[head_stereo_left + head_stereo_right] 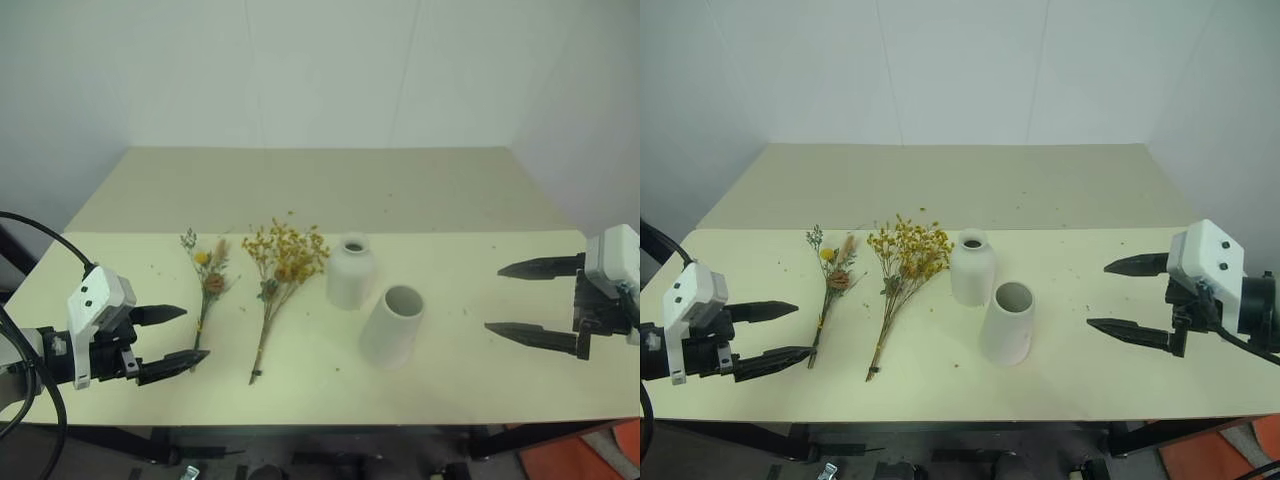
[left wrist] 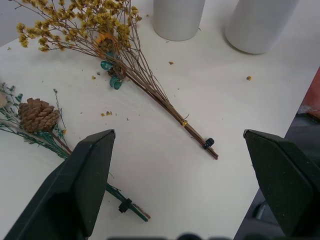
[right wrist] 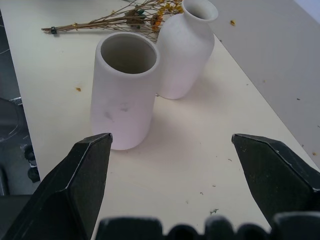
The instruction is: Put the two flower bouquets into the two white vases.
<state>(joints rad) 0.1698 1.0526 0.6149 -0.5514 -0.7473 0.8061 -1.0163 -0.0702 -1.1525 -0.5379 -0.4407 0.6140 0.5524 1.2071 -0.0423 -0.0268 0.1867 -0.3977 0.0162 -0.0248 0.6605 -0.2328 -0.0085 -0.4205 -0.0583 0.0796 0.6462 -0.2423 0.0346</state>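
Nearest the robot, the left pincer [image 1: 170,340] hangs spread and empty over the pale worktop [image 1: 480,380], its tips beside the stem end of the thin sprig [image 1: 207,285]. The right pincer [image 1: 525,300] is likewise spread, holding nothing. Next comes the tapered vase [image 1: 392,327] (upright, wide mouth), with the bushy yellow bouquet [image 1: 278,275] lying flat to its left. Just behind stands the rounded vase [image 1: 350,272].

Head cameras overlook the table [image 1: 480,190]; wrist cameras sit close, sharing the vases [image 3: 125,90].
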